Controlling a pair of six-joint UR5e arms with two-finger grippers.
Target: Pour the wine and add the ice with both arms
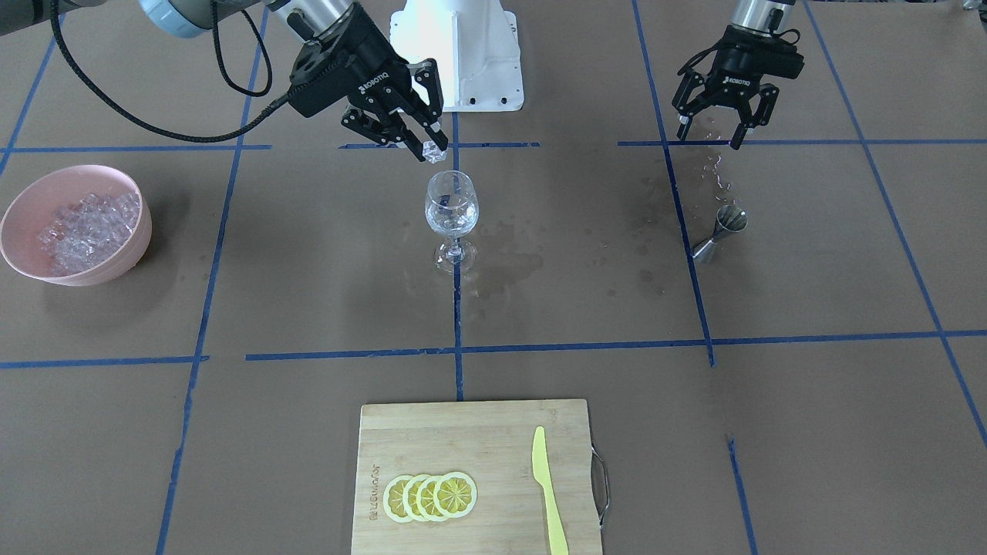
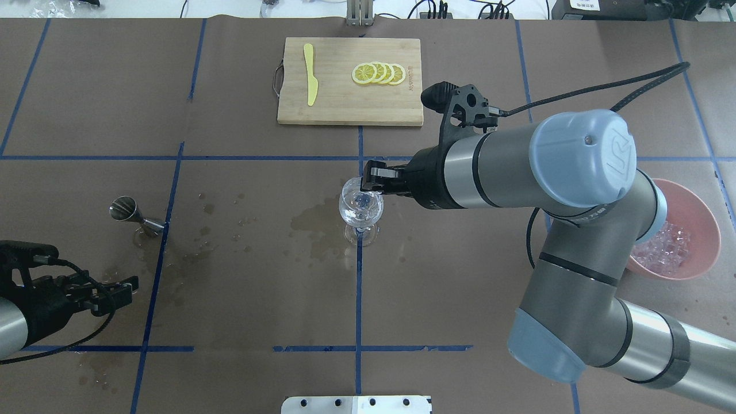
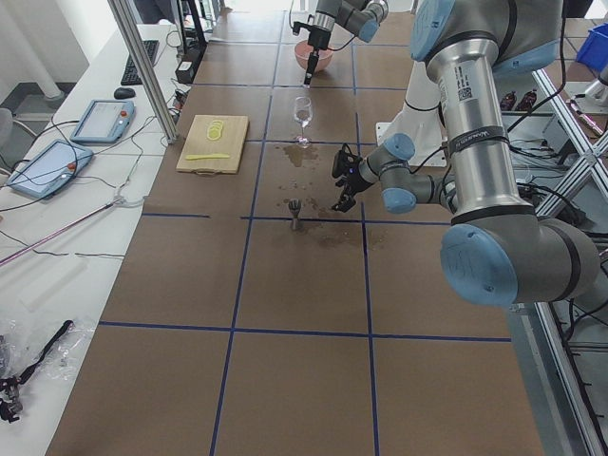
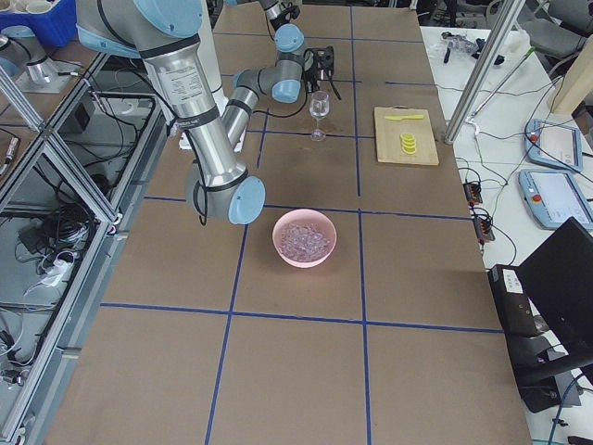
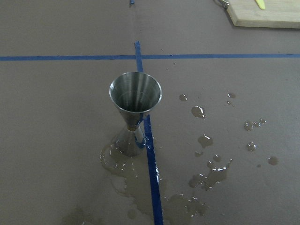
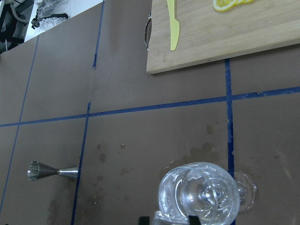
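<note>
My right gripper (image 1: pixel 432 146) is shut on one clear ice cube (image 1: pixel 436 152) and holds it just above the rim of the stemmed wine glass (image 1: pixel 452 206). From overhead the gripper (image 2: pixel 368 178) sits at the glass's rim (image 2: pixel 361 208). The glass (image 6: pixel 206 194) holds clear contents; I cannot tell wine from ice in it. More ice (image 1: pixel 89 223) fills the pink bowl (image 1: pixel 123 258). My left gripper (image 1: pixel 709 131) is open and empty, raised behind the steel jigger (image 1: pixel 721 231), which stands upright (image 5: pixel 135 110).
Wet spill patches (image 2: pixel 313 221) lie around the jigger and beside the glass. A wooden cutting board (image 1: pixel 493 432) with lemon slices (image 1: pixel 430 496) and a yellow knife (image 1: pixel 547 493) lies across the table. The pink bowl (image 2: pixel 710 221) is partly under my right arm.
</note>
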